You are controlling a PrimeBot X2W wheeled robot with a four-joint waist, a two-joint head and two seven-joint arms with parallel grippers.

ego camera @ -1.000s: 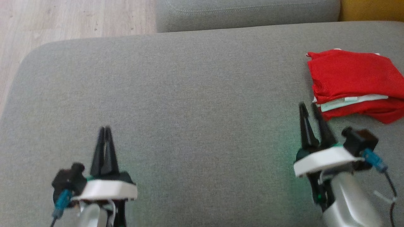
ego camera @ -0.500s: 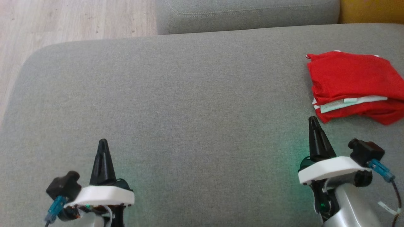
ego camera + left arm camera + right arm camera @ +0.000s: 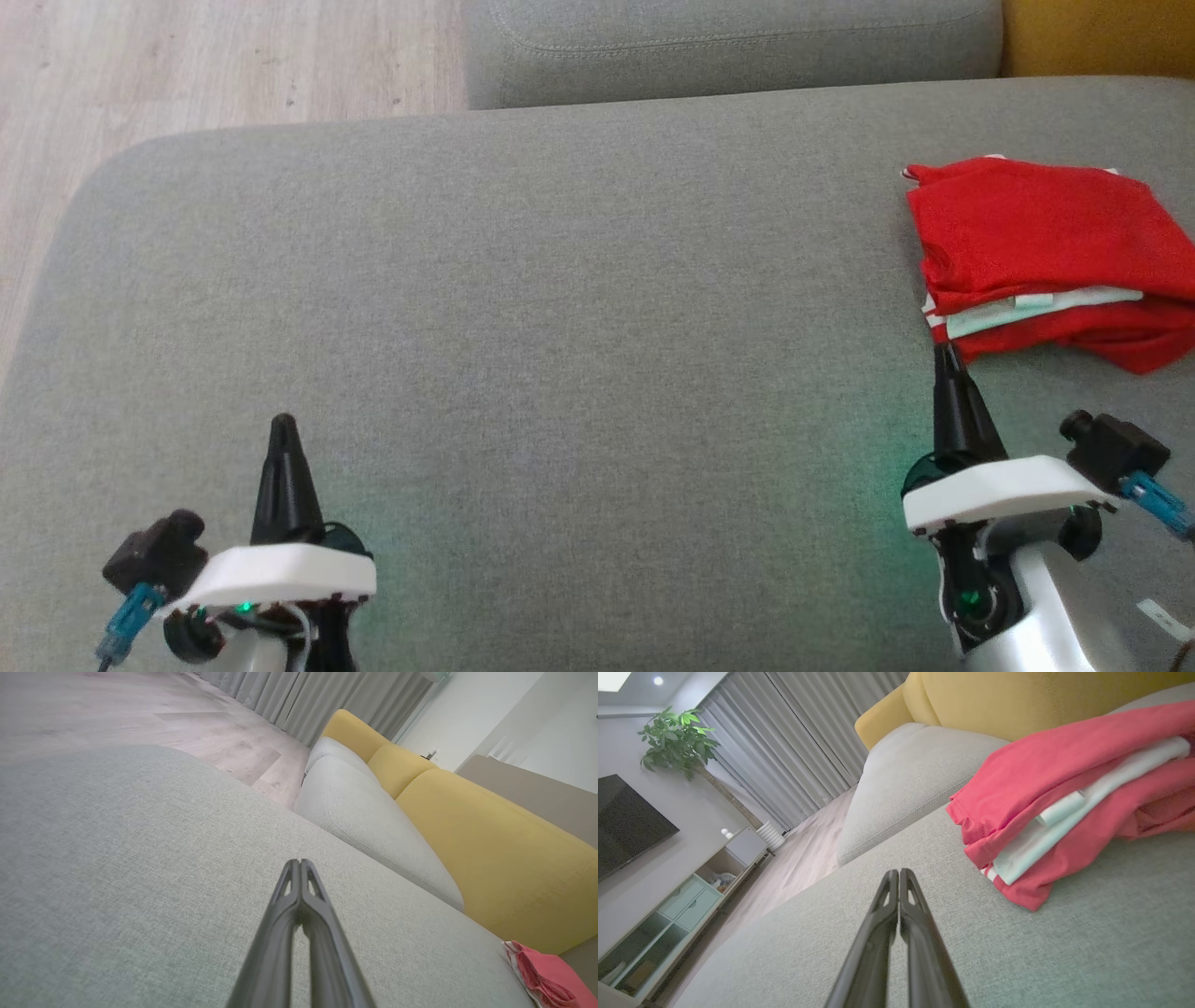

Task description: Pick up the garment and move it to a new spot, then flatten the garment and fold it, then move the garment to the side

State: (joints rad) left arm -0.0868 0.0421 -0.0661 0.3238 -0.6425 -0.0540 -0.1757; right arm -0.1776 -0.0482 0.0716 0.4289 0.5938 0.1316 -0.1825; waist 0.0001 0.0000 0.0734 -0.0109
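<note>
A wide grey sofa seat (image 3: 560, 308) is seen, with its rounded edge at 10 o'clock and open cloth spread between the hands. The folded red garment (image 3: 1036, 233) is laid at 3 o'clock, cut off by the frame. The right hand (image 3: 948, 353), clenched on nothing, is pointed from 5 o'clock just beside its near corner. The left hand (image 3: 283, 425), likewise clenched empty, is held nearly level at 7 o'clock.

- left gripper (image 3: 283, 427): fingers pressed together, tip over the bare grey cushion (image 3: 560, 327)
- right gripper (image 3: 948, 359): fingers pressed together too
- garment (image 3: 1036, 233): red, folded, with a white layer showing at its near edge. It lies just beyond the right claw's tip and to that claw's right; contact unclear
- garment is well apart from the left claw, far to that claw's right
- beyond both claws: second grey cushion (image 3: 728, 42)
- beyond the left claw: wood floor (image 3: 187, 65)
- beyond the right claw: yellow upholstery (image 3: 1102, 37)
</note>
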